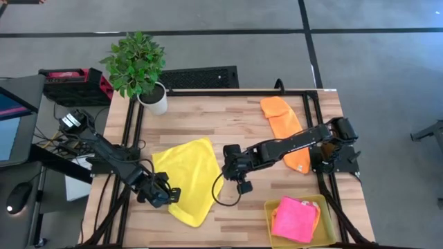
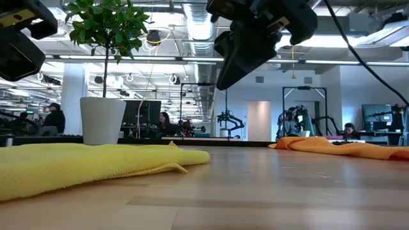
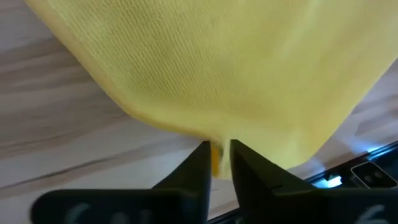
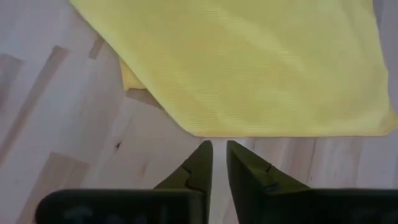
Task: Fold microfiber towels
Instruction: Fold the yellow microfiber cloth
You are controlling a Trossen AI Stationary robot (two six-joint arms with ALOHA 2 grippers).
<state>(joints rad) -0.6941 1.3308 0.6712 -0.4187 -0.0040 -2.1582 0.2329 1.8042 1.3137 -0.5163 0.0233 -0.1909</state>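
A bright yellow towel (image 1: pixel 188 178) lies spread on the wooden table, left of the middle; it also shows in the low view (image 2: pixel 83 165). My left gripper (image 1: pixel 165 194) is at its near left edge, shut on it. My right gripper (image 1: pixel 234 168) hangs above the table just off the towel's right edge (image 4: pixel 214 134), its fingers nearly together and touching nothing. An orange towel (image 1: pixel 285 126) lies stretched out at the far right. A hot pink towel (image 1: pixel 296 218) lies folded in the yellow tray (image 1: pixel 271 207). My left gripper pinches a small bit of the yellow towel's edge (image 3: pixel 216 163) between its two fingers. The fingers come at it from the table's left side. The rest of the towel (image 3: pixel 236 68) spreads away beyond the fingertips and lies on the table.
A potted plant (image 1: pixel 142 69) stands at the far left corner. The yellow tray sits at the near right. Black frame rails (image 1: pixel 315 131) run along the table's sides. Bare wood (image 1: pixel 228 117) lies between the yellow and orange towels.
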